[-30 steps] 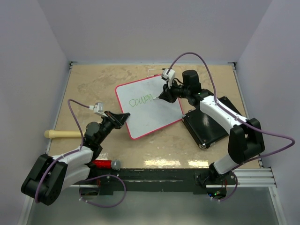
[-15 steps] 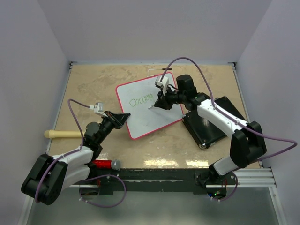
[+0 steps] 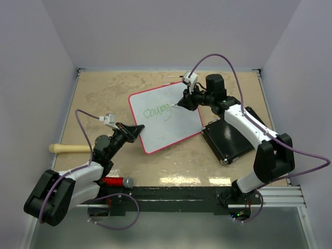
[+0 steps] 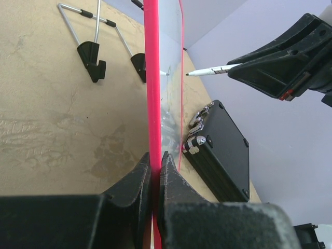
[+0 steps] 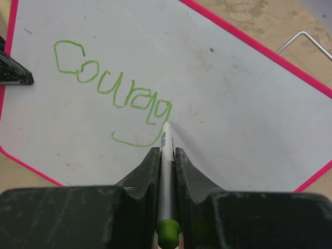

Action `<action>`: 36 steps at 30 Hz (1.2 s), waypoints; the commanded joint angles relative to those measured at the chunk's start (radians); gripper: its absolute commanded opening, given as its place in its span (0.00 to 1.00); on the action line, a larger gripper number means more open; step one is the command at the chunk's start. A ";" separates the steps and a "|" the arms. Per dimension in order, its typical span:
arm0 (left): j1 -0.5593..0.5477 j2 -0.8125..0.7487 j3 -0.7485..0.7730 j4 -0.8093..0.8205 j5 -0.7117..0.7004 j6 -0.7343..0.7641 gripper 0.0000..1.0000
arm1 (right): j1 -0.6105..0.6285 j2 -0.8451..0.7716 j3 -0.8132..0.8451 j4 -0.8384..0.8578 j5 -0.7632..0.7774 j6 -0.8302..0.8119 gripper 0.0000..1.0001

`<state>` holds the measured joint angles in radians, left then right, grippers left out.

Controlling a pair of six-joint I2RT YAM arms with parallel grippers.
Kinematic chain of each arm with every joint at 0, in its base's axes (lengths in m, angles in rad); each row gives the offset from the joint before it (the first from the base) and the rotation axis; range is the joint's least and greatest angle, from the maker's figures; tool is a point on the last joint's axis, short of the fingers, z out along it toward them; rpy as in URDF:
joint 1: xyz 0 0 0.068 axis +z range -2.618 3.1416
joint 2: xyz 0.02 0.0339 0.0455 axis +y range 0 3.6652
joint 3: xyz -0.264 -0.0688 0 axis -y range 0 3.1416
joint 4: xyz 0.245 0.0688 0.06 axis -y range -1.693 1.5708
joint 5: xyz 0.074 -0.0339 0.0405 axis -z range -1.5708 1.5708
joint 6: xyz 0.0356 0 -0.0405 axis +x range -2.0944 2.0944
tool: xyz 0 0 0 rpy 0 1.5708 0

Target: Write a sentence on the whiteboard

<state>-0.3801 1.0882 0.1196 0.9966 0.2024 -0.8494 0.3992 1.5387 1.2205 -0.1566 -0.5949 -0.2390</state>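
The whiteboard (image 3: 171,129), white with a red rim, lies tilted in the middle of the table. Green letters (image 5: 111,85) run across it, the last one ending in a long tail. My left gripper (image 3: 139,127) is shut on the board's near-left rim; the left wrist view has the board (image 4: 151,78) edge-on between the fingers of that gripper (image 4: 155,156). My right gripper (image 5: 166,151) is shut on a white marker (image 5: 165,171) with a green end cap. The marker's tip is just off the board, near the last letter. From above, the right gripper (image 3: 182,102) hovers over the board's upper right.
A black case (image 3: 231,137) lies right of the board, close to its edge. A wire stand (image 4: 96,36) sits beyond the board's far edge. A thick red cylinder (image 3: 111,181) and a wooden handle (image 3: 67,149) lie near the left arm. Walls close in the table.
The right gripper swept down-left across the board and came back up to the end of the word, leaving a green tail under the last letter. The left arm held still.
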 commanded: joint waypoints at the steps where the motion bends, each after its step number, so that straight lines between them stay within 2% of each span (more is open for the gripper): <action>1: -0.009 0.001 -0.023 -0.044 0.066 0.135 0.00 | 0.006 0.027 0.040 0.048 -0.009 0.018 0.00; 22: -0.009 0.012 -0.023 -0.032 0.074 0.141 0.00 | 0.006 0.070 0.088 0.052 0.118 0.021 0.00; 36: -0.009 0.016 -0.023 -0.027 0.075 0.141 0.00 | 0.004 0.089 0.096 0.054 0.003 0.020 0.00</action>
<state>-0.3798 1.0893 0.1158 0.9916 0.1970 -0.8536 0.4034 1.6207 1.2884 -0.1329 -0.5335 -0.2199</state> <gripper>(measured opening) 0.076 0.139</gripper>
